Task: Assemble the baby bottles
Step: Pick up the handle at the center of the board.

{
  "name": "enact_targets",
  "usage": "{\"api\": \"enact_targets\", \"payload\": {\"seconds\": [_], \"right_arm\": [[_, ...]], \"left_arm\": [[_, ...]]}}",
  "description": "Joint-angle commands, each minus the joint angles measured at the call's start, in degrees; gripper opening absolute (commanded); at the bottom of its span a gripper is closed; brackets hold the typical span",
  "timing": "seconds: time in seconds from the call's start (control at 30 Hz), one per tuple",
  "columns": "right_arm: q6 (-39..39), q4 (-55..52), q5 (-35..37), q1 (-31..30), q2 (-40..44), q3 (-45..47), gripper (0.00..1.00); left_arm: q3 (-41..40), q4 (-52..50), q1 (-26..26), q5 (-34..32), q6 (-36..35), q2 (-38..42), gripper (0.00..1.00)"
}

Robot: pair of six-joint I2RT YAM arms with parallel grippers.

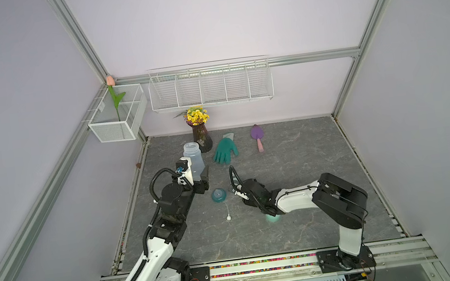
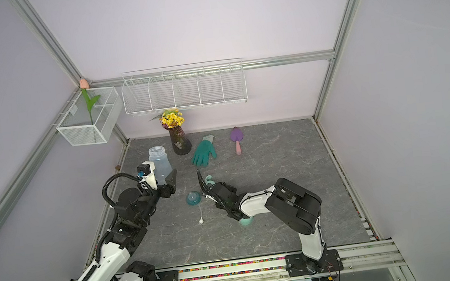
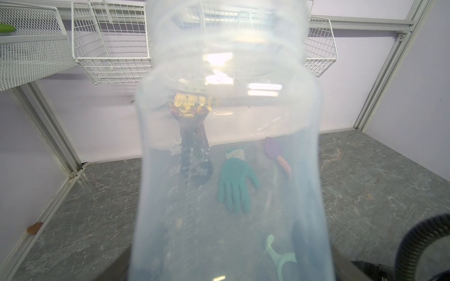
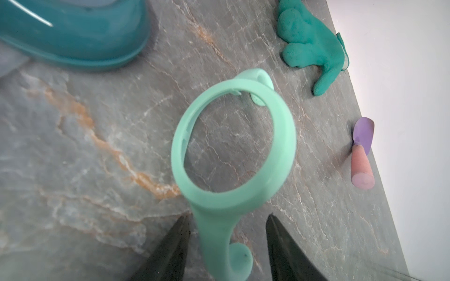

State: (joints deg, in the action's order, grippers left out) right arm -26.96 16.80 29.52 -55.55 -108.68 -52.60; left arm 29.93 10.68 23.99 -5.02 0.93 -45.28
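Near the middle of the bench, the right gripper (image 4: 227, 216) straddles one curved handle of the mint ring (image 4: 283, 141), its fingers apart on either side and not touching it. Toward the back left corner, the left gripper (image 1: 197, 173) has its fingers clamped on the clear bottle (image 1: 192, 158), neck up. The teal collar (image 1: 219, 196), straw (image 1: 227, 211) and cap (image 1: 272, 218) lie between the arms. The handle is thin and rounded. Pinched off-centre, the ring could pivot or squirt out, then meet the bottle's neck crooked.
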Motion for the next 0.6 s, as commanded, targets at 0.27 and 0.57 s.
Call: {"api": "enact_targets", "payload": {"seconds": [0.27,0.57], "right_arm": [[-3.8,4.6,5.5,-2.3,-4.3,-0.4,0.43],[-2.7,6.1,5.4,-2.4,-3.8,0.6,0.26]], "left_arm": [[-1.1,2.0,-0.3,-2.3,0.2,1.2,0.0],[-1.5,2.3,-0.3,-2.9,0.3,1.6,0.0]]}}
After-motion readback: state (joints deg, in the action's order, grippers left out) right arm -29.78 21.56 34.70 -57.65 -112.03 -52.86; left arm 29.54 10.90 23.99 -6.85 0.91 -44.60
